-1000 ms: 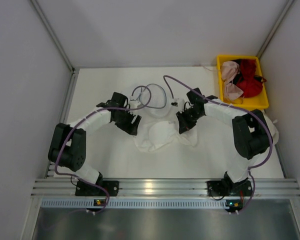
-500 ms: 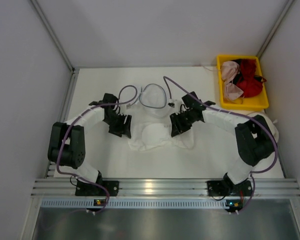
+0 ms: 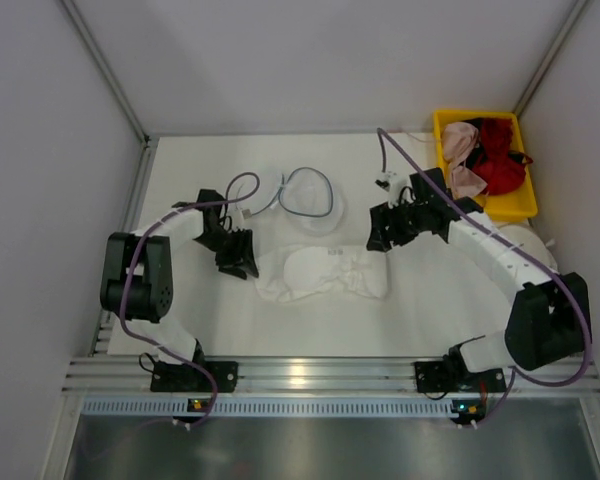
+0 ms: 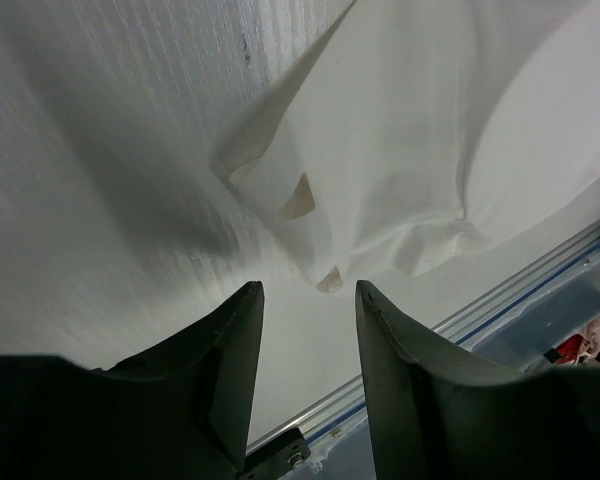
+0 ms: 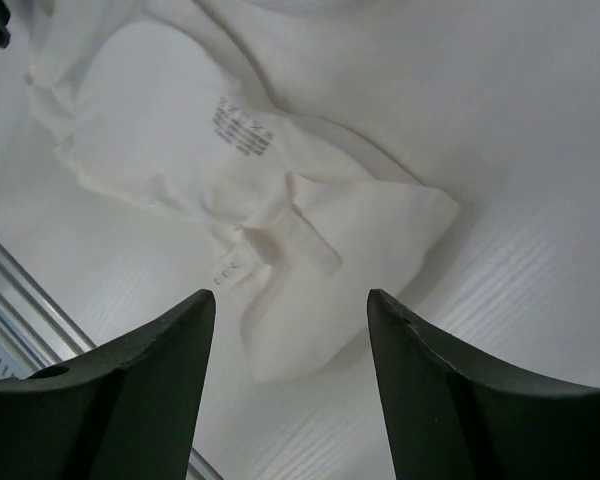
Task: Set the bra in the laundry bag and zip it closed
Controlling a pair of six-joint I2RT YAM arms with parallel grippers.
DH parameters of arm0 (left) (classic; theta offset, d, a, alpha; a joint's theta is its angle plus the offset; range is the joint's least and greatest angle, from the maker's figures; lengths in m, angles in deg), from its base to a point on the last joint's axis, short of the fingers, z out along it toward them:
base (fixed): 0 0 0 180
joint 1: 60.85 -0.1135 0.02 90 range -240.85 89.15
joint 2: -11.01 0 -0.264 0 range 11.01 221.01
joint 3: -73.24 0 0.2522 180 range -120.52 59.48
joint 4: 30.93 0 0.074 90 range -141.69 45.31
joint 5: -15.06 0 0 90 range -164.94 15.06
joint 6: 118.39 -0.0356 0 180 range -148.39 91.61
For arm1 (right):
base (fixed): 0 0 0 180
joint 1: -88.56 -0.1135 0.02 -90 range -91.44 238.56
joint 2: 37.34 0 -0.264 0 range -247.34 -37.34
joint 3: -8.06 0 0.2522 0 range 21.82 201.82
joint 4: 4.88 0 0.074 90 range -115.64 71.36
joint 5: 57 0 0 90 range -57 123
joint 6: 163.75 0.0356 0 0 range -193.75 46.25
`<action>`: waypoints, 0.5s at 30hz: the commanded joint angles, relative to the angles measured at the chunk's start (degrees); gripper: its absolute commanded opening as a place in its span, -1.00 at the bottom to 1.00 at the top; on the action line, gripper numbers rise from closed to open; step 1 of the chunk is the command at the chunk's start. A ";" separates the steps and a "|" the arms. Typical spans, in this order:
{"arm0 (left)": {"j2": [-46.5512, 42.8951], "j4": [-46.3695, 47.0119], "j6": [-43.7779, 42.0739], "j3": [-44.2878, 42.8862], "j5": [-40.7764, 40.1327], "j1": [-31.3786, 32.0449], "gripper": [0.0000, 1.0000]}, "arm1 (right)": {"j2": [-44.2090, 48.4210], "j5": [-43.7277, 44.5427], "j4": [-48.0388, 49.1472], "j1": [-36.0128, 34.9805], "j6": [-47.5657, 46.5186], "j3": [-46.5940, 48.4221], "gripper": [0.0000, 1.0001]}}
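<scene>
The white bra lies folded over and bunched on the table, one cup showing, free of both grippers. Just behind it sits the laundry bag, a round see-through mesh pouch with a thin dark rim. My left gripper hangs open at the bra's left end; in the left wrist view the bra lies just ahead of the open gripper, with nothing between the fingers. My right gripper stands open above the bra's right end. In the right wrist view the bra's hook end lies below the open gripper.
A yellow bin at the back right holds a pink garment and a red garment. A cream round pouch lies under the right arm. Walls enclose the table; an aluminium rail runs along the near edge.
The right gripper has opened, let go of the bra and drawn back to the right. The left gripper has pulled away to the left. The bra still lies bunched.
</scene>
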 commanded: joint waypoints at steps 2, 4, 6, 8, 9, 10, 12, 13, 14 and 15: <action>3.48 3.44 2.86 0.15 4.93 0.07 -0.13 | -0.52 0.03 -4.03 9.21 -2.11 -1.93 0.27; 5.67 3.62 2.86 -0.82 5.55 0.07 -0.22 | -1.49 -0.67 -5.26 11.94 -2.81 -2.02 0.27; 6.21 3.71 2.68 -1.26 7.04 -0.02 -0.37 | -2.10 -1.46 -6.23 13.19 -2.90 -2.20 0.27; 6.48 3.98 2.86 -1.70 8.01 -0.02 -0.45 | -2.54 -2.43 -6.49 14.15 -3.08 -2.37 0.28; 6.56 4.15 2.95 -1.96 8.62 -0.02 -0.55 | -3.24 -2.70 -6.41 14.16 -3.08 -2.55 0.28; 6.91 4.15 3.03 -2.23 9.32 -0.02 -0.63 | -3.51 -3.48 -6.49 14.24 -3.17 -2.64 0.28; 6.83 4.06 2.95 -3.02 9.86 -0.02 -0.87 | -5.00 -3.93 -6.67 14.51 -3.52 -2.81 0.25; 5.87 3.98 2.60 -3.11 10.99 -0.02 -1.00 | -5.35 -4.02 -6.67 14.51 -3.69 -2.90 0.24; 5.08 4.06 2.42 -3.28 11.87 -0.02 -1.00 | -5.71 -3.93 -6.49 14.51 -3.70 -3.07 0.24; 4.11 4.06 2.33 -3.37 12.75 -0.02 -1.00 | -6.23 -3.93 -6.32 14.51 -3.78 -2.99 0.24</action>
